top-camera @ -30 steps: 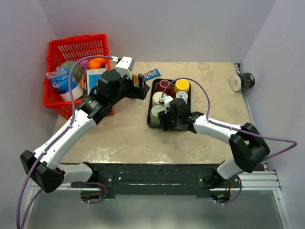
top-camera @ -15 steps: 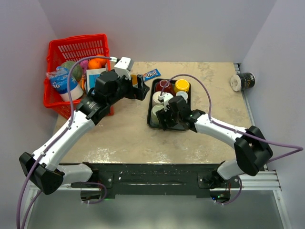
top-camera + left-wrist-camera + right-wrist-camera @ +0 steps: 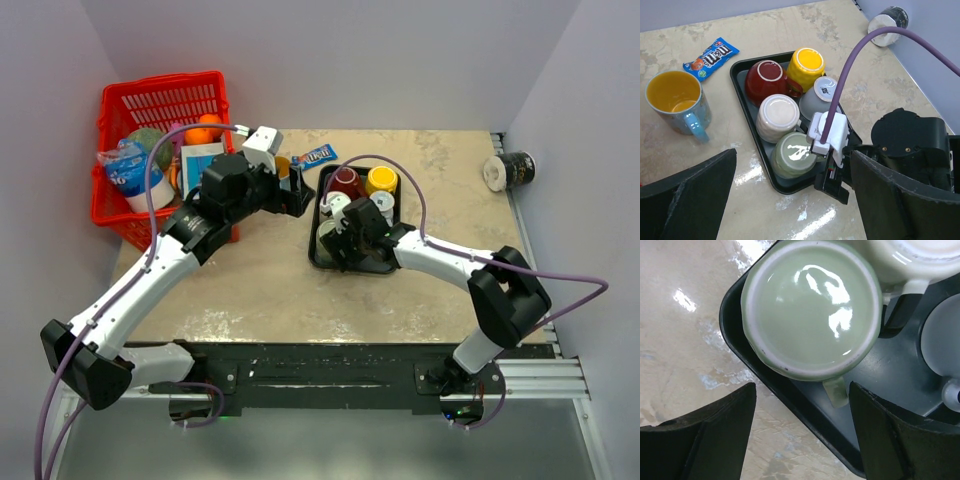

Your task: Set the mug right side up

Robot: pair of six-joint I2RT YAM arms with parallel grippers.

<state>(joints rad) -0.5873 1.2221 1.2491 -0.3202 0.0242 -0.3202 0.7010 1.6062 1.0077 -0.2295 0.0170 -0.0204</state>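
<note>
Green mug [image 3: 810, 310], upside down in tray [image 3: 790, 402] — beneath spread right jaws

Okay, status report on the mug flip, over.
Left pincer open, left of tray. Right pincer open over green mug. Mug base-up in tray, not gripped. White mug close beside it.

left arm [image 3: 150, 268] stretched forward, jaws wide open; right arm [image 3: 440, 262] angled left, jaws apart
</note>
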